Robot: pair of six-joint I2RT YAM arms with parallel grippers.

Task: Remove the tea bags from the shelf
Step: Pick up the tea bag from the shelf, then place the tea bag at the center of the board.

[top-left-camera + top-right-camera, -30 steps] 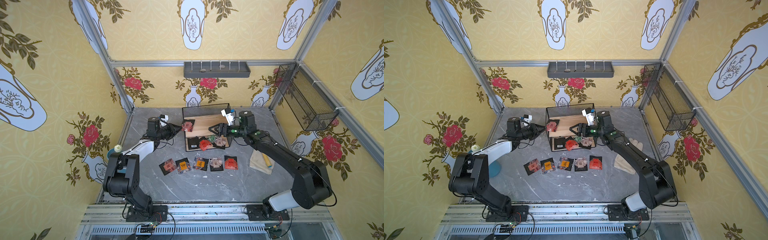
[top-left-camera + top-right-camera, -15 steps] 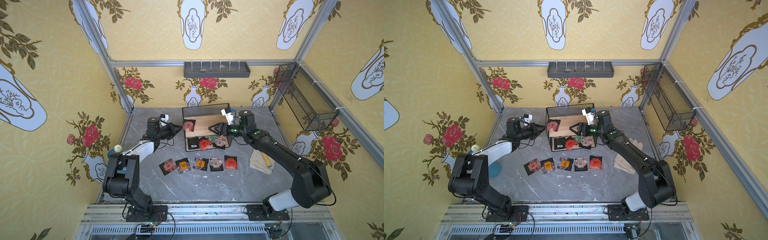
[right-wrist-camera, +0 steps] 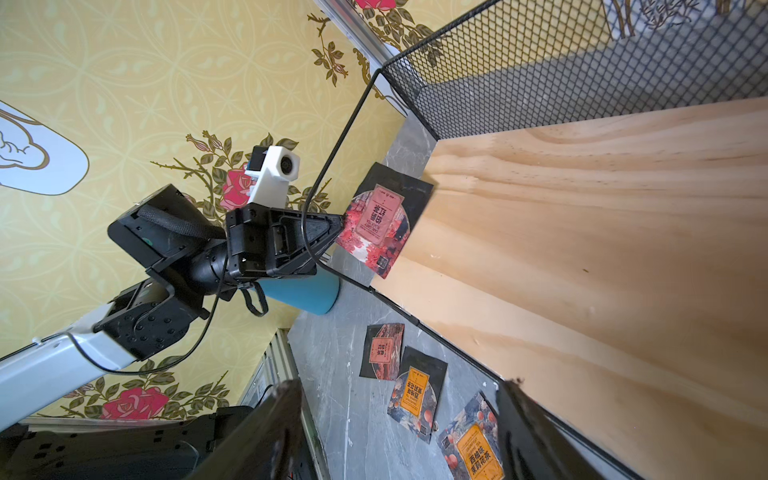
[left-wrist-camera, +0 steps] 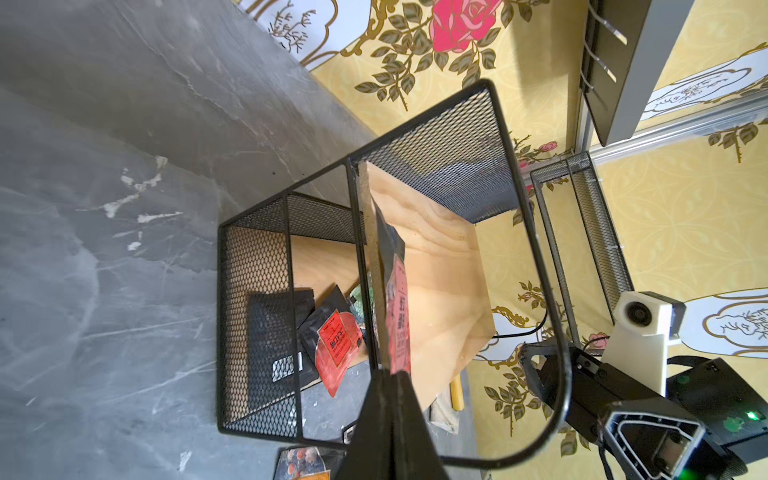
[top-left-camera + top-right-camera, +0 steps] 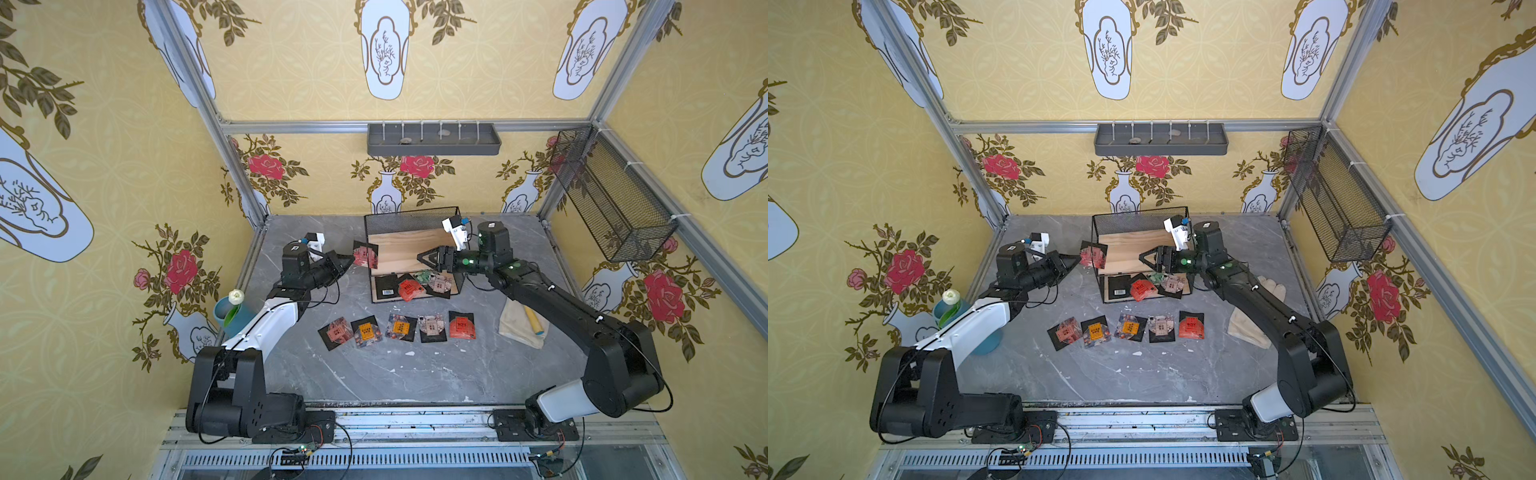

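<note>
The shelf (image 5: pixel 409 249) stands at the back middle of the table, with its top board bare. My left gripper (image 5: pixel 351 259) is shut on a red tea bag (image 5: pixel 365 257) at the top board's left edge. The right wrist view shows that tea bag (image 3: pixel 382 220) tilted against the board edge, pinched at one corner. My right gripper (image 5: pixel 419 257) hovers open and empty over the top board's right half. Several tea bags (image 5: pixel 409 289) lie on the lower board. Several more tea bags (image 5: pixel 401 327) lie in a row on the table in front.
A blue cup with a white flower (image 5: pixel 232 311) stands beside my left arm. A beige cloth with a yellow stick (image 5: pixel 523 326) lies under my right arm. A grey wall tray (image 5: pixel 432 139) and a black mesh basket (image 5: pixel 611 195) hang on the walls.
My left jaws have closed onto the red tea bag, which has shifted slightly left at the board's edge. My right arm has not moved.
</note>
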